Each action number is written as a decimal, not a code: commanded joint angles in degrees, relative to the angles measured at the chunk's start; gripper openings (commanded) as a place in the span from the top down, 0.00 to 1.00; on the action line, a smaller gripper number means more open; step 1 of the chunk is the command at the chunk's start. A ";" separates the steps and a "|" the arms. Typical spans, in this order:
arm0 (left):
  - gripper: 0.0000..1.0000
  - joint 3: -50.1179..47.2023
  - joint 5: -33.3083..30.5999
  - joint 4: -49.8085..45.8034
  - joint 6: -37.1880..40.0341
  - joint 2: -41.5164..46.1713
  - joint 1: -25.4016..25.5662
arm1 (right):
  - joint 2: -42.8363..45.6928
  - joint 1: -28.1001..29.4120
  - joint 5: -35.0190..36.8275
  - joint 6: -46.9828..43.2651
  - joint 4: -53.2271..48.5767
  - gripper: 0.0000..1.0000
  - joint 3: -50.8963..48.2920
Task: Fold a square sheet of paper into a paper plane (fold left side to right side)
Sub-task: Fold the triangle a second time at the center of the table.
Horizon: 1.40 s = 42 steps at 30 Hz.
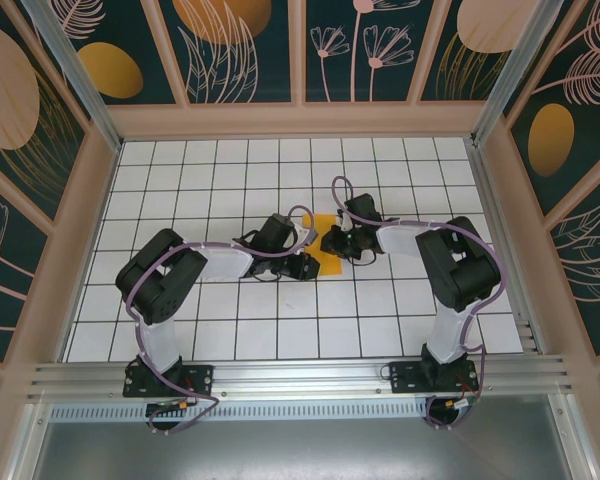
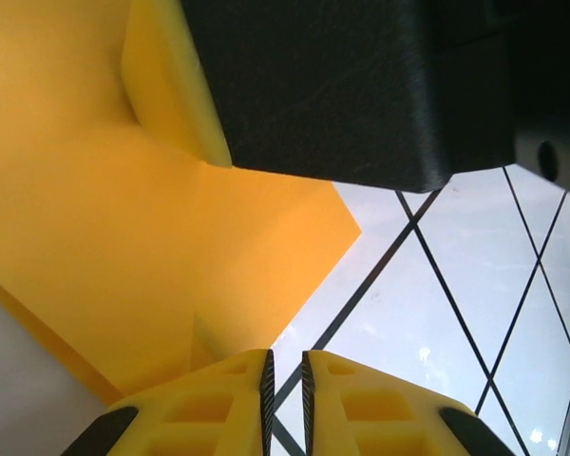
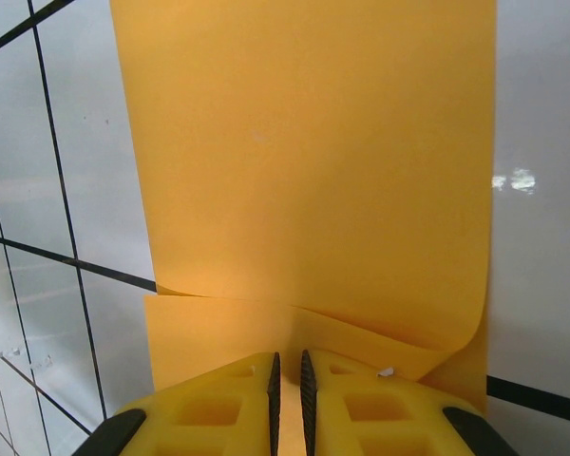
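Top external: both arms reach in from the near edge and meet at mid-tabletop [image 1: 230, 330]. The square sheet of paper [image 1: 326, 262] lies between the two wrists, mostly covered by them, with orange showing above and below. The left gripper [image 1: 308, 266] sits at the sheet's near-left edge and the right gripper [image 1: 332, 243] just beside it over the sheet; jaw state is not readable from this height. Left wrist: the left gripper [image 2: 285, 380] has its yellow jaws drawn almost together, with only a thin slit between them. The sheet [image 2: 104, 237] fills the left and centre of the view, in overlapping layers with a pointed corner toward the white gridded tabletop [image 2: 475, 313]. One edge of the sheet runs down to the tip of the left-hand finger [image 2: 237, 399]; I cannot tell whether paper is caught in the slit. The black body of the right gripper [image 2: 342, 85] hangs close above, and one of its yellow fingers [image 2: 166, 85] is down against the paper. Right wrist: the right gripper [image 3: 287, 380] has its jaws open to a narrow gap over the near part of the sheet [image 3: 304, 171]. The paper rises in front of the jaws in a shallow curl, bowed at the lower right, and a second flat layer shows beneath at the lower left. The rest of the sheet stretches away over the tabletop [image 3: 57, 190], with tile lines visible on both sides.
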<state>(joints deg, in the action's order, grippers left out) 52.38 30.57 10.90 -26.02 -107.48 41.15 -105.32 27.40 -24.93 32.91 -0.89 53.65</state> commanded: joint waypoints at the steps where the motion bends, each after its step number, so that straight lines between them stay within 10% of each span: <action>1: 0.81 -0.96 -1.11 -0.24 0.18 -0.99 -0.43 | -2.17 0.73 1.85 -1.53 -3.11 0.81 0.78; 24: 0.82 -3.42 -0.05 1.55 -2.21 6.86 -0.64 | -1.70 0.91 2.15 -2.15 -4.53 0.82 1.17; 42: 0.84 -1.02 -2.96 -1.12 -0.87 -2.71 -0.82 | -0.62 1.17 1.55 -2.14 -4.46 0.82 2.00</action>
<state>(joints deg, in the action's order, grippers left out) 52.71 28.82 11.33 -27.68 -109.21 40.75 -105.71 27.86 -24.32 31.83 -2.24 54.78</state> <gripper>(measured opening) 0.168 0.183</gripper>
